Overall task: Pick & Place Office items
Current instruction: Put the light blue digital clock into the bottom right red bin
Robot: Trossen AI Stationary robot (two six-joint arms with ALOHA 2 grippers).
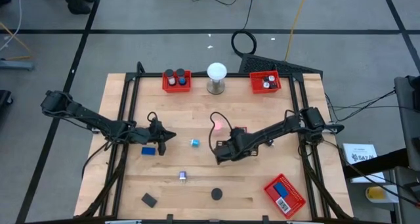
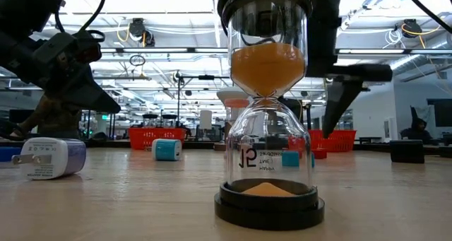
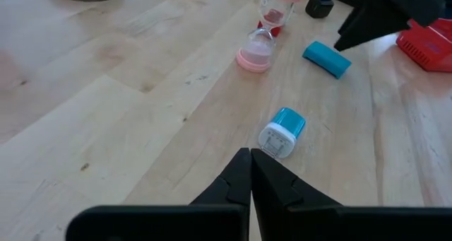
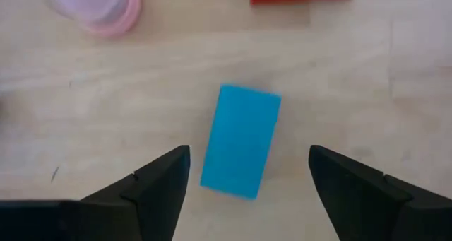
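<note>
A light blue block (image 4: 241, 140) lies flat on the wooden table, below and between the spread fingers of my right gripper (image 4: 248, 156), which points down at mid-table (image 1: 222, 153) without touching it. Beside it stands a pink hourglass (image 3: 265, 29). My left gripper (image 3: 248, 153) hovers shut at the left (image 1: 170, 136), touching nothing. Just ahead of it lies a small blue-and-white item (image 3: 282, 131), and a darker blue block (image 1: 149, 151) lies close by it.
Two red trays (image 1: 177, 81) (image 1: 265, 81) and a white globe (image 1: 216, 76) stand along the far edge. A third red tray (image 1: 284, 194) lies near right. A black-based hourglass (image 2: 268, 128), a white plug (image 2: 49, 158) and a black block (image 1: 149, 199) sit near the front.
</note>
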